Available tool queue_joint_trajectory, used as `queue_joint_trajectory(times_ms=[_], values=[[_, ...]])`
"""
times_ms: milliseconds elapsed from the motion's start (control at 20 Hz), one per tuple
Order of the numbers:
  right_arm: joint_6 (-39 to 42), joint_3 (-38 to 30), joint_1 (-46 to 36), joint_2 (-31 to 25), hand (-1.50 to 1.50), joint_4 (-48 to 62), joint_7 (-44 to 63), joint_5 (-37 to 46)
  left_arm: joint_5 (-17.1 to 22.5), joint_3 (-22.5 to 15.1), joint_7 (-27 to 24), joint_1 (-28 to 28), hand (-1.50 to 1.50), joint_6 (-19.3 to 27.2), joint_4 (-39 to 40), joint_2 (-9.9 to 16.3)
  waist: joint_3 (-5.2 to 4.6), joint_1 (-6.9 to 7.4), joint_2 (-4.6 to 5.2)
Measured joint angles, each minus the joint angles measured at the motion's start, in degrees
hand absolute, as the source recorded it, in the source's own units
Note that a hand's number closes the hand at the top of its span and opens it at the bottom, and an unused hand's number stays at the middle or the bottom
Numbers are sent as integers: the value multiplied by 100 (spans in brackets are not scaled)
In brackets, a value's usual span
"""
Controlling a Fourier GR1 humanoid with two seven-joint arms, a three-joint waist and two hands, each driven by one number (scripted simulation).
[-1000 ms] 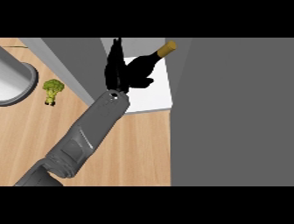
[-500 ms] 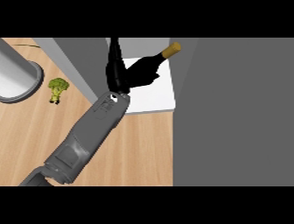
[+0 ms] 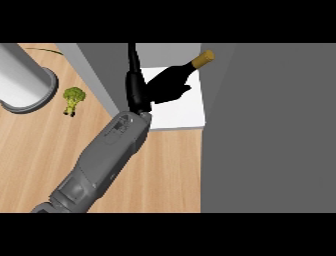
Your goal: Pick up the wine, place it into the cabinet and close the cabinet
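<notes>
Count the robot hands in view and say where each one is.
1. The hand is inside the open cabinet, open beside the wine bottle over the white shelf. The other hand does not show; it may be behind the grey cabinet door.

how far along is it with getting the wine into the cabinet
Pickup looks done: the wine bottle is off the wooden counter, over the cabinet's white shelf. In hand: the placing inside; whether it already rests there is unclear. Left: pulling the arm out and closing the cabinet, which stands open.
</notes>
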Motion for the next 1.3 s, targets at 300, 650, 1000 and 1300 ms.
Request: queue_joint_trajectory(times_ms=[300,650,1000,1300], values=[[-75,50,131,16,-150,-39,-84,37,227,-335,-125,424,-150,-170,-703,3,4,118,-37],[-296,180,121,19,-150,-70,-49,94,136,-795,21,1128,-150,-395,-1876,60,6,244,-67],[-463,177,70,-58,-150,-71,-36,166,-22,-1279,308,2178,-150,-372,-3465,289,7,299,-80],[-593,81,-31,-190,-150,-69,25,231,-267,-1775,679,3129,-150,-398,-4935,966,8,320,-81]])
